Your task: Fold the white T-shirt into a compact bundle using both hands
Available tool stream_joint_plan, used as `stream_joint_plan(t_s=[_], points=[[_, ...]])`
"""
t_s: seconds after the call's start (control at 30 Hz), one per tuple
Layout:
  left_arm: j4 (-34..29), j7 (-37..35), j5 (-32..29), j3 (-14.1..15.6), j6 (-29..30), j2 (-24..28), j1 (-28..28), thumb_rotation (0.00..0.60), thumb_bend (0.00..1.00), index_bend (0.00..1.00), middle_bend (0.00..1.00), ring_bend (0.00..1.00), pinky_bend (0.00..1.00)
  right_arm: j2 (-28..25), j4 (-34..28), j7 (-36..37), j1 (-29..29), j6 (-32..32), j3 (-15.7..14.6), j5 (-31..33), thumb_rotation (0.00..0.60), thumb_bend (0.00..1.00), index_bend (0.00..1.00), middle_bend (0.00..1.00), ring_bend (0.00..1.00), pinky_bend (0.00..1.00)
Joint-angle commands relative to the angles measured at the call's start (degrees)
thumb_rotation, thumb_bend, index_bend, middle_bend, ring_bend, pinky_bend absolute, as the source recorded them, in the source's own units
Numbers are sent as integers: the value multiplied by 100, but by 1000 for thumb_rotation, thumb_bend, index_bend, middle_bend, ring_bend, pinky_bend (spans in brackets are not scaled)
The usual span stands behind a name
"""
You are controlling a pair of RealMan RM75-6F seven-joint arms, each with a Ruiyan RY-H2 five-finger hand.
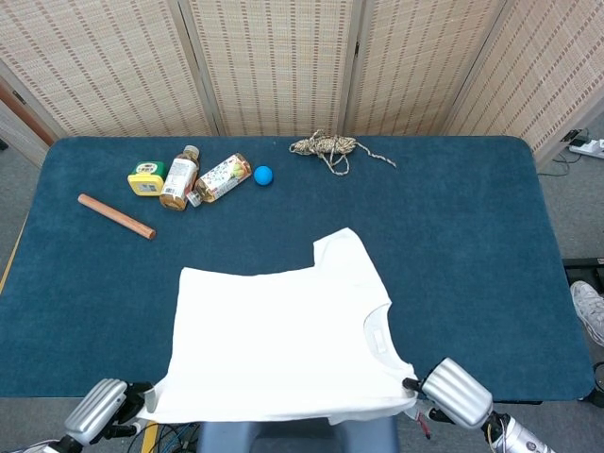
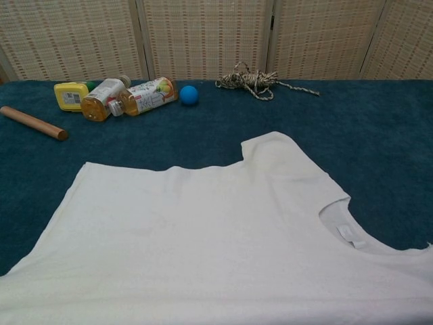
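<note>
The white T-shirt (image 1: 283,340) lies flat on the blue table, its near edge hanging past the table's front edge; in the chest view the T-shirt (image 2: 203,250) fills the lower half. My left hand (image 1: 99,411) grips the shirt's near left corner at the bottom left of the head view. My right hand (image 1: 455,394) grips the near right edge by the collar side. Neither hand shows in the chest view.
At the back left lie a wooden rod (image 1: 115,215), a yellow container (image 1: 146,177), two bottles (image 1: 179,176) (image 1: 223,177) and a small blue ball (image 1: 263,175). A tangle of rope (image 1: 327,147) sits at the back centre. The table's front edge (image 1: 528,397) runs close to both hands.
</note>
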State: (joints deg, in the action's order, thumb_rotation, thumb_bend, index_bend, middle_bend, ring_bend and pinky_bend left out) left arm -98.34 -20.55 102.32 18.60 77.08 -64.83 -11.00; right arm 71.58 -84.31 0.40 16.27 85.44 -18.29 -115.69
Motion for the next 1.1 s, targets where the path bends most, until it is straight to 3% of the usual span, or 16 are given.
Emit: stream_joint_plan(t_s=[0.03,0.33,0.73,1.1], points=[[-29,-135,125,123,-19,103,12,600,548,689,962,875,947,-15,-13,29,-50,52,-64,-124,600,571,796,998,978,1000],[-159,-117,244,200,-1,224,73,600,548,689,961,875,947,21,42,122,-186,20,-195,-279,600,601,805,1000,986,1000],[38,-80,-424,-617,-871,100,-657,600,548,687,961,875,947,136,-90,-16,-115,-322,196,82,600,602,805,1000,986,1000],[341,-148,-939,-1169,-1663,-129,-1293,600,548,681,961,875,947,396,-145,-295,-62,-679,638,607,600,601,805,1000,986,1000]])
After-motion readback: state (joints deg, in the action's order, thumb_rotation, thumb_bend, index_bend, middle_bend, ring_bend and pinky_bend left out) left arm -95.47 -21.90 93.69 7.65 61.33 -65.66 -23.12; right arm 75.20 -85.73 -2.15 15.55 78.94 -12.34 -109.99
